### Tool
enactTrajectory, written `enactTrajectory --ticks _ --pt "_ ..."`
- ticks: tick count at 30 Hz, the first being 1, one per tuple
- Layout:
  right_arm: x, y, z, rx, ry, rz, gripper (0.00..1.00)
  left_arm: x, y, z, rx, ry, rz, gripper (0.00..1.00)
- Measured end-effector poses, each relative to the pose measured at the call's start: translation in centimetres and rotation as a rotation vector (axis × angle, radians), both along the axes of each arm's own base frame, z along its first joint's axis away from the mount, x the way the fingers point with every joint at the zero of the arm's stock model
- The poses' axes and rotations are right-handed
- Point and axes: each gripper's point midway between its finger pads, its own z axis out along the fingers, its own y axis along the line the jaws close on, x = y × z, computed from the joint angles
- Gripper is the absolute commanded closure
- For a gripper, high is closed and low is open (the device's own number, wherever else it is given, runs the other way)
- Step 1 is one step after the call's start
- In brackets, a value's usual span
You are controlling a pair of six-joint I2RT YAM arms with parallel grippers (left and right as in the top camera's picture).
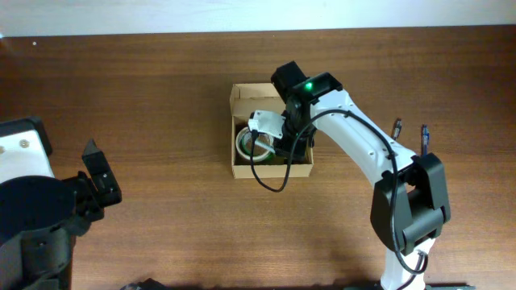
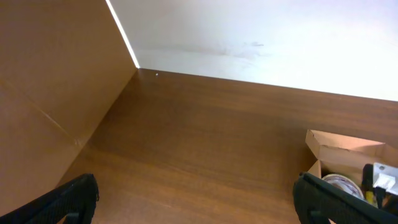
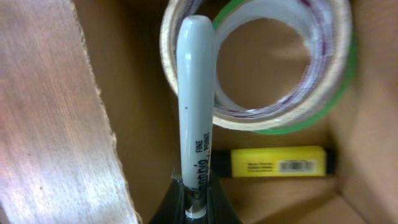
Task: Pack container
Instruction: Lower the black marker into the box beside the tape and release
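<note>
A dark brown wooden table [image 1: 161, 97] fills my overhead view, with a pale wall [image 1: 242, 16] along its far edge.

At the left, the left pincer [image 1: 101, 184] hangs over bare wood. On its wrist camera the two black fingers [image 2: 68, 199] sit at opposite corners of the picture, spread wide with nothing between them.

Well to the right of that pincer, and farther from the robot, sits the container [image 1: 250, 93], a small tan cardboard box with its flap lid folded back. The right pincer [image 3: 194, 202] reaches down inside it.

On the right wrist camera, that pincer is pinching the end of a grey marker [image 3: 194, 93] printed "FINE POINT". The marker points straight away from the pincer, along the inside of the box. Beyond and just to the right of the pincer, a roll of tape [image 3: 273, 121] lies flat on the box floor, and the marker's far end crosses in front of its rim. Nearer the pincer, a yellow highlighter [image 3: 277, 162] lies crosswise on the floor.

A black cable [image 1: 270, 184] loops from the right arm over the near wall of the box.
</note>
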Motion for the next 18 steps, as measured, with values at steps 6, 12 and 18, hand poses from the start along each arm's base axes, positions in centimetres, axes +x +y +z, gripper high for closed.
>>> enactTrajectory --ticks 6,12,18 --pt "-0.11 0.23 0.03 0.014 0.006 0.003 0.89 0.00 0.00 0.00 0.000 0.000 0.000 0.01" --pt "-0.15 0.45 0.10 0.027 0.009 0.006 0.55 0.00 0.00 0.00 0.000 0.000 0.000 0.01" --pt "-0.13 0.48 0.10 0.029 0.007 0.009 0.49 -0.01 0.01 0.00 0.000 0.000 0.000 0.01"
